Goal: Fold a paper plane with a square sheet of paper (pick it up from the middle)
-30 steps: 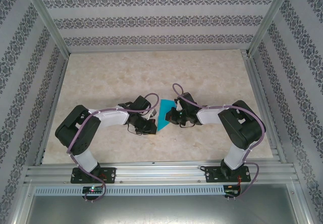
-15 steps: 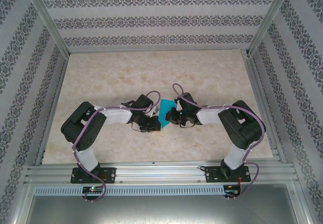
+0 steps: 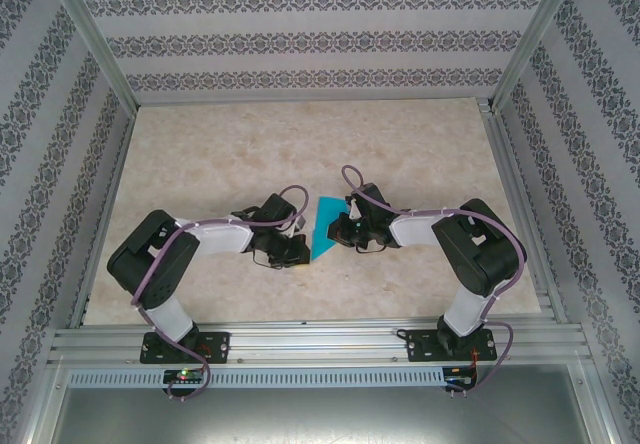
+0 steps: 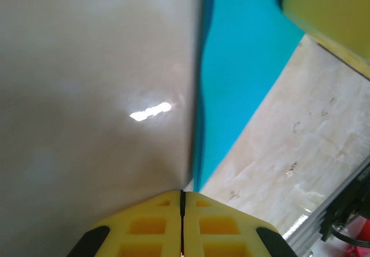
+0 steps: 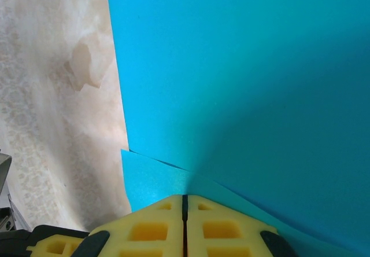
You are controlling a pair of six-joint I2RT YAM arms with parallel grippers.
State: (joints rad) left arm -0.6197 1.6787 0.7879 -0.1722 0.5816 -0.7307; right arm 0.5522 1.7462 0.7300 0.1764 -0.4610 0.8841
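- Position of the square sheet of paper [image 3: 325, 226]: it lies on the table [image 3: 220, 154] between the two grippers. It is already narrowed to a wedge, broad at its far end and pointed at its near end.
- Long axis of the sheet: far to near, with the near point leaning slightly left.
- Right of the sheet, the right gripper [image 3: 340, 229] meets its right edge about midway along. In the right wrist view the yellow fingers [image 5: 144, 228] are pressed together with teal layers running in under their tips, so I judge them pinched on the sheet [image 5: 243, 83].
- Left of the sheet, by its near point, sits the left gripper [image 3: 298, 252]. In its own view that gripper [image 4: 182, 202] has its pads fully together, and the sheet's [image 4: 243, 66] left edge starts just past the tips. Whether any paper is nipped there I cannot tell.
- Deciding relation: the sheet's long edge runs straight away from the left fingertips, so pressing a crease would likely mean travelling along that axis while the right side anchors it.
- Risk, as a judgement: thin paper may skew if the right-hand pinch slips.
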